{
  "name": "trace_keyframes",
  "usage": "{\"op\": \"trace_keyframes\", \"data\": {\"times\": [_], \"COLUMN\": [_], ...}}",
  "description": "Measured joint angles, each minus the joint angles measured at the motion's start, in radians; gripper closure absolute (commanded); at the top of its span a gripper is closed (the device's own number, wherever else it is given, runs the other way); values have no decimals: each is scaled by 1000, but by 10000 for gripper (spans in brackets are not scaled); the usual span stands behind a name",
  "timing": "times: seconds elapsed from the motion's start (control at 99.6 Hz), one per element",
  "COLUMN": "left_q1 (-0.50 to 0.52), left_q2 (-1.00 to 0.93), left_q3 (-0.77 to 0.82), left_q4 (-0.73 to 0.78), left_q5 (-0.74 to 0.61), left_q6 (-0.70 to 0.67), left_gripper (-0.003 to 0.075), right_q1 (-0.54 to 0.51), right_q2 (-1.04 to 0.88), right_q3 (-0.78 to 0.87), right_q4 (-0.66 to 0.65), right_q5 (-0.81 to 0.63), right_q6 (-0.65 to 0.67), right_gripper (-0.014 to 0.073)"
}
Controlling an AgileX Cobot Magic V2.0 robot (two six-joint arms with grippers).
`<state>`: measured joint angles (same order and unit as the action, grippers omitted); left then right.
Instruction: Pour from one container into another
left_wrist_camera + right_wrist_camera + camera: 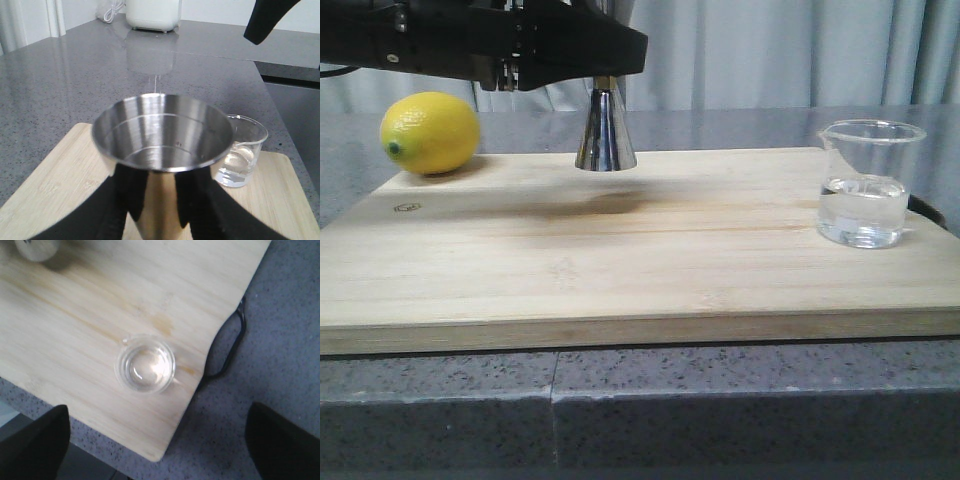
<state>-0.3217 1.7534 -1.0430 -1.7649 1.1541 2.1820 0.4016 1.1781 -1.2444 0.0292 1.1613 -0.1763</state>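
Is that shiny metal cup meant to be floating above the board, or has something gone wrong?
Nothing looks spilled or broken. The shiny steel jigger hangs above the wooden board because the left gripper grips it. The clear glass beaker stands upright, liquid inside.

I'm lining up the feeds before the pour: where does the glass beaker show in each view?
Front view: glass beaker stands at the right end of the cutting board, part full of clear liquid.
Left wrist view: it sits just behind the steel jigger held by the left gripper.
Right wrist view: seen from above, near the board's edge.
Shared landmark: the cutting board.
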Motion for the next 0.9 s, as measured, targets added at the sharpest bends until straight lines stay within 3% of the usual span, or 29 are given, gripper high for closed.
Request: {"op": "trace_keyframes", "data": {"times": [0.161, 0.532, 0.904], "left_q1": [0, 0, 0], "left_q2": [0, 0, 0], "left_q3": [0, 0, 0], "left_q4": [0, 0, 0], "left_q5": [0, 0, 0], "left_q6": [0, -2, -2], "left_gripper": [498, 498, 498], "right_q1": [0, 13, 108], "right_q2": [-63, -338, -357], "right_q3": [91, 599, 908], "right_q4": [17, 91, 106], "right_q5": [-199, -797, -1280], "right_q6": [2, 2, 4], "right_gripper": [-23, -23, -23]}}
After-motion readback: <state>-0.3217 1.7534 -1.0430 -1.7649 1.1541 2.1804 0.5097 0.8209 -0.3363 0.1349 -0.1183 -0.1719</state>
